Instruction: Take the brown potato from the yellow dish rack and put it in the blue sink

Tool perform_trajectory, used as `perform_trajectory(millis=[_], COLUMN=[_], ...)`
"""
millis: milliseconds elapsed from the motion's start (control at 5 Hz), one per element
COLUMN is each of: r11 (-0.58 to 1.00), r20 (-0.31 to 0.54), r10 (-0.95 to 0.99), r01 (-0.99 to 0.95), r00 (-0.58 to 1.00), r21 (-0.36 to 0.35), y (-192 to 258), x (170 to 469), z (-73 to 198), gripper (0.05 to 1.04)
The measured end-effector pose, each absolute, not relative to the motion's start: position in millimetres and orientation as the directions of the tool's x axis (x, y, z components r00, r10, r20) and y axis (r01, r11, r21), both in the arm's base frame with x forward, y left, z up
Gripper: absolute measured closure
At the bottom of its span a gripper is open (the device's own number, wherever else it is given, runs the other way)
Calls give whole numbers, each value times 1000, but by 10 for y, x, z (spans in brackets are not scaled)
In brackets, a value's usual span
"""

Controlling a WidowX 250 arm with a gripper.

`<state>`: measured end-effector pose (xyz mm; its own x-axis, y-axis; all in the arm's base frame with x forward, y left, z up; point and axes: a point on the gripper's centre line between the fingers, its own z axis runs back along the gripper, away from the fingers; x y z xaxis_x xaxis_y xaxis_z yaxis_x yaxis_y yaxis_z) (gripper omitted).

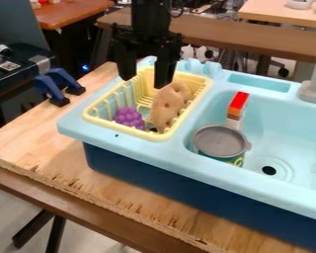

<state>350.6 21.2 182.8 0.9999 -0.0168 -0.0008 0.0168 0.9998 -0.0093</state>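
1. A tan, rounded, flattened piece with small dark spots, like a potato or bread (pixel 166 107), leans upright in a pale yellow plastic dish rack (pixel 118 127), just below the black two-finger gripper (pixel 145 82) and towards the picture's right.
2. A purple bunch of toy grapes (pixel 129 118) lies beside the tan piece, to its left in the picture, in the same rack.
3. The rack sits in the left part of a light blue plastic toy sink unit (pixel 131 144) with a dark blue lower body. In the basin to the right stands a can with a grey, round top and a green side (pixel 220 141); behind it is a narrow block in red, orange and white (pixel 238 105). A dark round drain (pixel 269 170) lies near the can, and a grey tap (pixel 315 88) rises at the right edge.
4. The unit stands on a light wooden bench (pixel 30 136) with a rough, splintered front edge. Two blue clamps with black feet (pixel 52 90) are at its far left; more wooden tables (pixel 207 30) stand behind.
5. The gripper hangs over the rack with its fingers (pixel 166 69) wide apart, holding nothing. Whether the nearer fingertip touches the tan piece, I cannot tell.
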Motion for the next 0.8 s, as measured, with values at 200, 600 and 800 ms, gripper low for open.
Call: perform_trajectory(millis=[200,600,800], r11=[998,992,990], r20=[8,107,156], r10=[-54,-99,-46], r01=[54,107,66], r00=[998,989,987], r21=[-16,-71,-124], y=[253,219,203], x=[3574,3701,3757], z=[1717,1533,1433], gripper=[81,81,81])
